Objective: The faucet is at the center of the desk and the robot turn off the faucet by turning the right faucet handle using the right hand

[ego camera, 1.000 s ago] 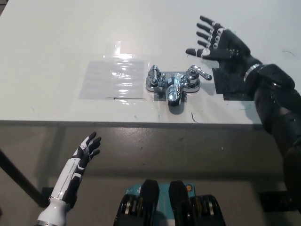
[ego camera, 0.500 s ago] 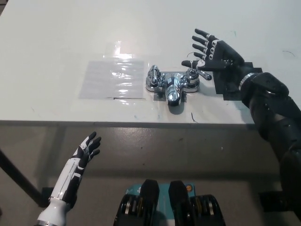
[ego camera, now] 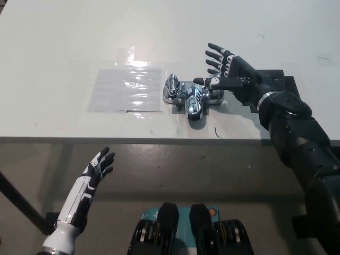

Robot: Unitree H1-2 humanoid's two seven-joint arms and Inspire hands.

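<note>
the left hand (ego camera: 99, 166) hangs below the near edge of the desk (ego camera: 64, 48), at the lower left, its fingers spread and holding nothing. on the desk, near the middle and close to the front edge, stands the chrome faucet (ego camera: 192, 96) with its spout pointing toward the robot. its left handle (ego camera: 172, 85) stands free. a clear plastic sheet (ego camera: 126, 88) lies flat just to the left of the faucet. the right hand (ego camera: 227, 74) is over the right handle (ego camera: 214, 85), which is mostly hidden beneath it; the fingers are spread and stretched out, not closed on the handle, and whether the palm touches it cannot be told. behind the hand a patch of black tape (ego camera: 276, 79) lies on the desk.
</note>
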